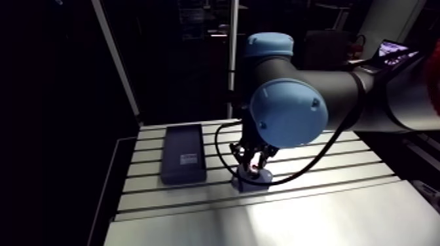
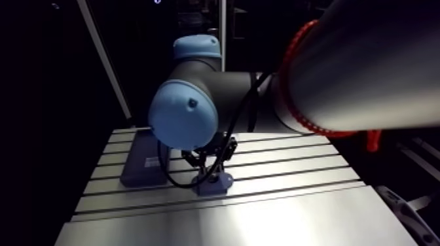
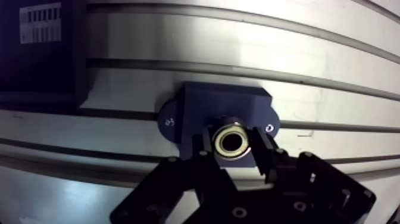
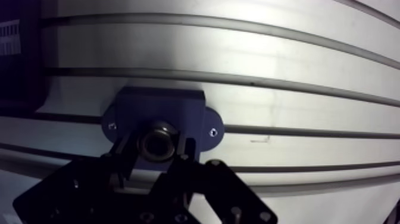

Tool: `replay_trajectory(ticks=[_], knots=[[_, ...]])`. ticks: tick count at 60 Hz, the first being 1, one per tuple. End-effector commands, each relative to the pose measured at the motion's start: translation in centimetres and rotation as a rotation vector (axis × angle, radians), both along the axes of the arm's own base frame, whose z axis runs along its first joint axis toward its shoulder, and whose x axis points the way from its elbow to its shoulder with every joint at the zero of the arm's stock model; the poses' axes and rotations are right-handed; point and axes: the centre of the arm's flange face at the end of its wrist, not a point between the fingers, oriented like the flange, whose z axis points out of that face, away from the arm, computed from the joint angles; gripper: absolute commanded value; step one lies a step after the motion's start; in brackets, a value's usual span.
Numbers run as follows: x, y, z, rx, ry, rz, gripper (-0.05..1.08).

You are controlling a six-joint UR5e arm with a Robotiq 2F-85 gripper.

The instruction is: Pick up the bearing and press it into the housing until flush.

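Item 1, table [image 1: 314,196]: slotted aluminium top, its grooves running side to side across the arm view; brightly lit near the front edge, dim toward the back

Item 2, housing [image 3: 223,104]: dark blue block with a rounded ear on either side, each ear carrying a small hole. It sits flat on the table, across one of the slots, directly under the wrist

Item 3, bearing [image 4: 157,143]: small metal ring, bright rim and dark bore, seen end-on in the wrist view. It lies between the two fingers, over the near part of the housing block. Whether it is seated in the bore or only held over it, I cannot tell from where I stand

Item 4, gripper [image 3: 232,145]: black, two-fingered, pointing down at the housing. The fingers [image 3: 262,152] are closed against the bearing's sides, one on each flank, with the ring pinched between them

Item 5, flat box [image 1: 183,152]: dark, oblong, with a small white label on its top face. It lies flat on the table beside the housing, apart from it, with bare slotted surface between the two
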Motion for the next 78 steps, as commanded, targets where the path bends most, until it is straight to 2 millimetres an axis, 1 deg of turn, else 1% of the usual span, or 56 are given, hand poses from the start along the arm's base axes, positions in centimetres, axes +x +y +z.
replay_trajectory(ticks=[1, 78], knots=[[0.17, -0.04, -0.31, 0.000, 0.006, 0.003, 0.81], [0.30, -0.06, -0.90, 0.000, 0.006, 0.023, 0.82]])
